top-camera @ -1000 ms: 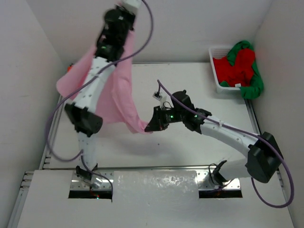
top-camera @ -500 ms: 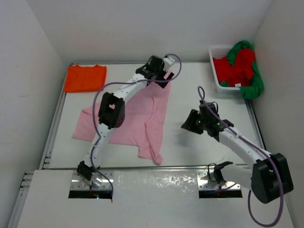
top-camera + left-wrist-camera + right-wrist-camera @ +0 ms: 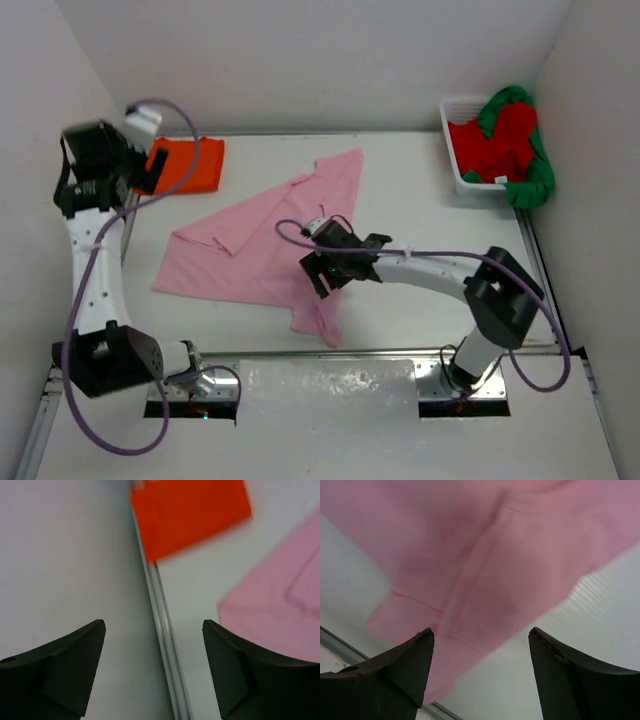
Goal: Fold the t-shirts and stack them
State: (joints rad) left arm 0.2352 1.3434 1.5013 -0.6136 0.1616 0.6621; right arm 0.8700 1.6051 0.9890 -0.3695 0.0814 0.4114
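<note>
My right pincer (image 3: 480, 642) gapes empty over the pink shirt (image 3: 240, 255), spread rumpled on the table (image 3: 420, 190). Flattening it seems the step, so next I need its near hem. My left pincer (image 3: 153, 625) is open too.

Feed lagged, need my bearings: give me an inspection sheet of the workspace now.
Surface: white table, no spills seen.
Job's things: pink t-shirt unfolded, rumpled, mid-table; orange t-shirt folded, far left corner; red t-shirt and green t-shirt heaped in white basket, far right.
Clutter: nothing seen.
Grippers: left tool open, empty, near the orange t-shirt; right tool open over the pink t-shirt's near part.
Cables: purple cable along each arm; one loop over the pink t-shirt.
Surroundings: white walls on three sides.
</note>
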